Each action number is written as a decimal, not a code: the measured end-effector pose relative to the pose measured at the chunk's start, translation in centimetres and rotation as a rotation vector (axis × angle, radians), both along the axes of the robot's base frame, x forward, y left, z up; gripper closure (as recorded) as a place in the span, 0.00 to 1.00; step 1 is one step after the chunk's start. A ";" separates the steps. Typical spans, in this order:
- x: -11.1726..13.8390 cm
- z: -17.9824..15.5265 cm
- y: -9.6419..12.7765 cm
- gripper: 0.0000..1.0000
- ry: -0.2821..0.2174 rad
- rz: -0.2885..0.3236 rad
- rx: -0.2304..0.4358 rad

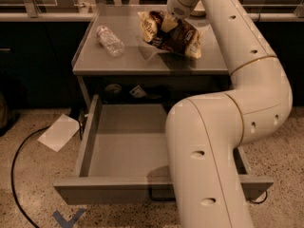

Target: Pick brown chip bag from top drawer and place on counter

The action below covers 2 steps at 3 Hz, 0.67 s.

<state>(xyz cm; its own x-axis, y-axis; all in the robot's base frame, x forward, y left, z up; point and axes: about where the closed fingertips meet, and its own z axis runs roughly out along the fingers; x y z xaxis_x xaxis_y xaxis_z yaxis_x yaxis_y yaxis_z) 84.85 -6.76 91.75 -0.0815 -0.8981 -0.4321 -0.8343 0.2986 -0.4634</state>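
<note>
The brown chip bag (178, 34) is held over the back right part of the counter (118, 63), its lower right end close to the surface and its left end raised and crumpled. My gripper (168, 23) reaches down from above and is shut on the bag's middle. The top drawer (126, 148) is pulled fully open below the counter, and the part of its inside that shows is bare. Its dark loop handle (159, 196) shows on the front panel. My arm (213, 151) hides the drawer's right part.
A clear plastic bottle (110, 41) lies on the counter's left side. Small objects (137, 91) sit on the shelf under the counter. A white paper (59, 132), a black cable (14, 175) and a blue tape cross (66, 217) are on the floor at the left.
</note>
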 end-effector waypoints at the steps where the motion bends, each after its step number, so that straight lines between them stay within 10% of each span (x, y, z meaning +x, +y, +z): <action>1: -0.6 -3.3 -0.3 1.00 0.093 -0.011 0.065; 2: -0.7 -3.4 -0.1 0.81 0.101 -0.008 0.069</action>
